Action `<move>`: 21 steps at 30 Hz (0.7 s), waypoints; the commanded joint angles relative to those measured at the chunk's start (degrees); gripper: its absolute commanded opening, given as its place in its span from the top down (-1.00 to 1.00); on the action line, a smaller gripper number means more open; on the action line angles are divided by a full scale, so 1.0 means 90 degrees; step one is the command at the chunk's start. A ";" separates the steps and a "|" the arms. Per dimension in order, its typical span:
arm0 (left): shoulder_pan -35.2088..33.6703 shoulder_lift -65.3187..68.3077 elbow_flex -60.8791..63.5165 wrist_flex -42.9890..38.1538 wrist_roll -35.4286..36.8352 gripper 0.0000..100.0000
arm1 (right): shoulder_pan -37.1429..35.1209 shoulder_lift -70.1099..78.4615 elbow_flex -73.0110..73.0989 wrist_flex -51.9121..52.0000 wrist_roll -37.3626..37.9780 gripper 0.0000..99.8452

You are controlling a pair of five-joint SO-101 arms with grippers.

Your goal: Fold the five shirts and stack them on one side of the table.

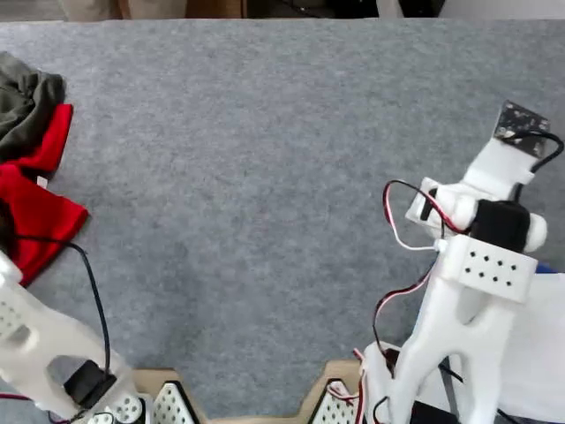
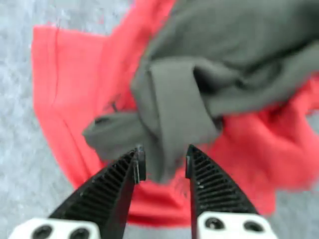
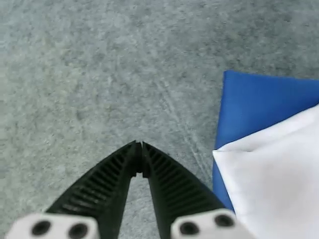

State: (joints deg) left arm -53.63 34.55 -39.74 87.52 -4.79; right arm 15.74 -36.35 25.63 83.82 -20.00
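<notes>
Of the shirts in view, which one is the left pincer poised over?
The grey shirt, crumpled on top of the red shirt; the open left pincer hangs right at its folded edge.

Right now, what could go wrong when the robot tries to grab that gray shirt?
1. The gray shirt lies bunched on top of the red shirt, so the open left gripper might pinch both together.
2. It is at a folded edge, so the shirt may lift as a lump.
3. The shut right gripper is near the white shirt on the blue shirt; a careless swing could nudge that stack.
</notes>
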 commanded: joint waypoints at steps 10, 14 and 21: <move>0.0049 0.2847 -0.3624 0.0381 -0.0186 0.97 | -0.0063 -0.0181 -0.0288 0.0078 -0.0059 0.99; 0.0156 0.2867 -0.4650 0.0947 0.0020 0.96 | -0.0083 -0.0181 -0.0269 0.0283 -0.0059 0.99; 0.0713 0.2281 -0.6193 0.1485 0.0098 0.96 | -0.0063 -0.0181 0.0230 0.0459 -0.0059 0.99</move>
State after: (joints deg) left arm -49.67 60.84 -91.60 99.82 -4.70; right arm 15.47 -36.35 26.86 87.25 -20.00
